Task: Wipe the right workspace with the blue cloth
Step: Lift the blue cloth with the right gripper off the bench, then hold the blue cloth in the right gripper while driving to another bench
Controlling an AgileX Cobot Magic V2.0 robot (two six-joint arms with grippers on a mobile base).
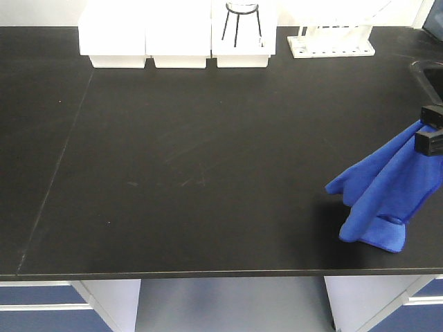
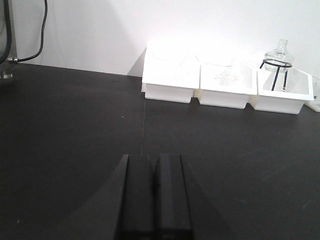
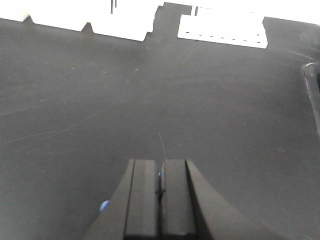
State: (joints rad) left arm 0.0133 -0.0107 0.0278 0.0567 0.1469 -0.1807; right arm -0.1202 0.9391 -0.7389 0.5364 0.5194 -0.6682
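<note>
**Right pincer [image 1: 430,131] grips the blue cloth [image 1: 385,190] at the right end of the black counter [image 1: 208,173].**

Its jaws are pressed together on the cloth's upper edge, and the wrist view shows a sliver of blue between them. The cloth hangs from the grip, its lower folds resting on the counter near the front edge. The left pincer [image 2: 154,197] is closed tight with nothing in it, low over the counter and facing the back wall. Three white bins [image 1: 176,38] line the back edge, one holding a wire tripod [image 1: 242,24]. A white rack [image 1: 331,45] stands just beside them, and a sink [image 1: 429,69] shows at far right.
</note>
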